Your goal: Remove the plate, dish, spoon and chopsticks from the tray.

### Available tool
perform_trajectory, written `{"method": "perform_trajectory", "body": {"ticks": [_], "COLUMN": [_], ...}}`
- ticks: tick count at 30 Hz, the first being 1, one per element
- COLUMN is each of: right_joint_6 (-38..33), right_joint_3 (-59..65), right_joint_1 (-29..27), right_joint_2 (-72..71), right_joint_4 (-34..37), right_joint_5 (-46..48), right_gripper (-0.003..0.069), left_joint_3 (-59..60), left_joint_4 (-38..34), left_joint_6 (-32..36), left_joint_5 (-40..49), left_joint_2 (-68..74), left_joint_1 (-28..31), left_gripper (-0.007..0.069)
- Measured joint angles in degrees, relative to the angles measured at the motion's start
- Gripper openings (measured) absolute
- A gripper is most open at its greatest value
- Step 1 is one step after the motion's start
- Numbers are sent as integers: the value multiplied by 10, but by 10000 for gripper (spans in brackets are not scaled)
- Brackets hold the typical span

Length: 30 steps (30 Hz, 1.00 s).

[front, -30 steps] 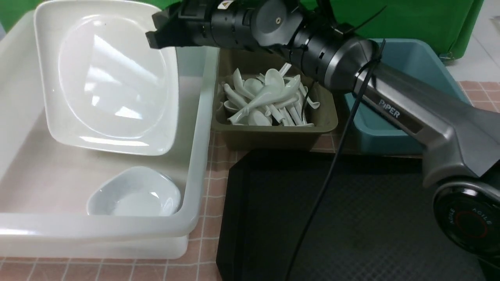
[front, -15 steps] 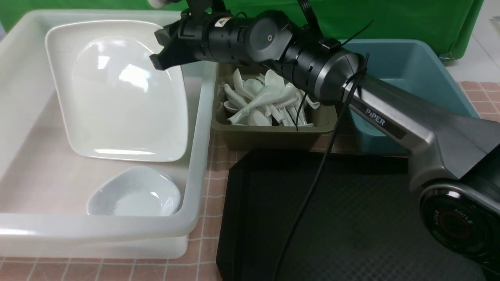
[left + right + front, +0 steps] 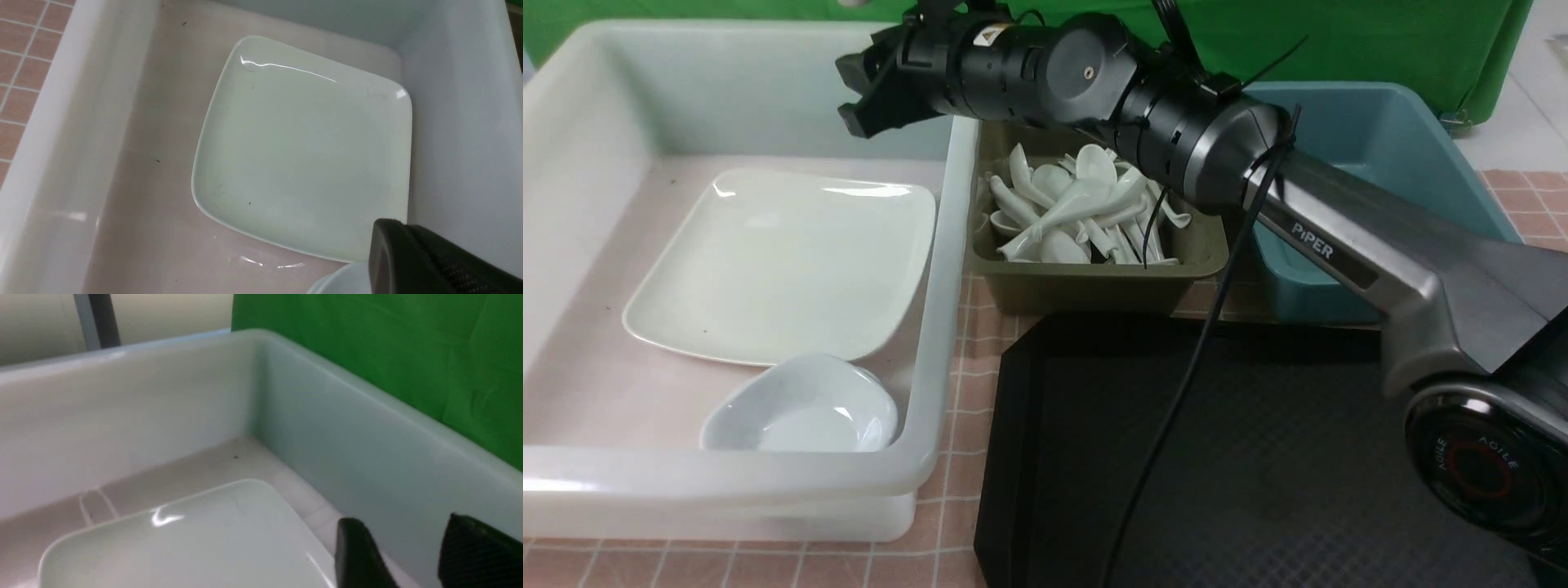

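The large white square plate [image 3: 784, 261] lies flat on the floor of the white tub [image 3: 947, 269], free of both grippers. A small white dish [image 3: 800, 408] sits just in front of it, its edge close beside the plate's near corner. My right gripper [image 3: 851, 94] hovers over the tub's back right corner, open and empty; the right wrist view shows its fingertips [image 3: 351, 539] apart above the plate [image 3: 184, 547]. My left gripper [image 3: 394, 228] is shut and empty over the plate [image 3: 302, 155] and dish [image 3: 339, 281]. White spoons [image 3: 1078, 208] fill the olive tub. The black tray [image 3: 1258, 457] shows only bare floor. No chopsticks are in view.
An olive tub [image 3: 1094, 282] stands behind the tray, a blue tub [image 3: 1380, 131] to its right. My right arm [image 3: 1323, 237] reaches across above the olive tub, and its cable [image 3: 1176, 408] hangs over the tray. A green backdrop closes the far side.
The plate, held up on edge in my right gripper a second ago, has dropped flat onto the white tub's floor. The right gripper has opened and let it go.
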Motion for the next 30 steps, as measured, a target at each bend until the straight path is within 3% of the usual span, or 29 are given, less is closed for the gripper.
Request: {"method": "perform_trajectory", "body": {"ticks": [3,4,6,8,9,10,13,17,21,25,30], "right_joint_6": [53,60,166,241,247,279,329,360,391,416,469], "right_joint_3": [0,0,0,0,0,-1,3,36,180,312,590], "right_joint_1": [0,0,-2,-7,-8,-16,-45,-97,-182,-237,-308], "right_joint_2": [-33,-37,-82,-132,-137,-172,-234,-305,-465,-602,-865], "right_joint_4": [-68,-74,-150,-231,-239,-296,-371,-391,-399,-401,-403], "right_joint_5": [97,105,215,328,328,424,537,538,538,531,378], "right_gripper": [144,131,40,30,30,30,30,30,30,30,30], "left_joint_3": [0,0,0,0,0,0,0,0,0,0,2], "left_joint_4": [0,0,1,1,1,5,31,66,87,110,121], "left_joint_6": [0,0,13,22,23,25,25,6,-3,-3,0], "left_joint_5": [3,3,12,18,18,18,17,13,11,10,10], "left_joint_2": [6,6,21,39,40,54,71,81,71,41,-27], "left_joint_1": [-2,-1,-16,-45,-49,-82,-161,-238,-315,-354,-406], "left_gripper": [5,5,5,5,5,5,5,5,5,5,5]}}
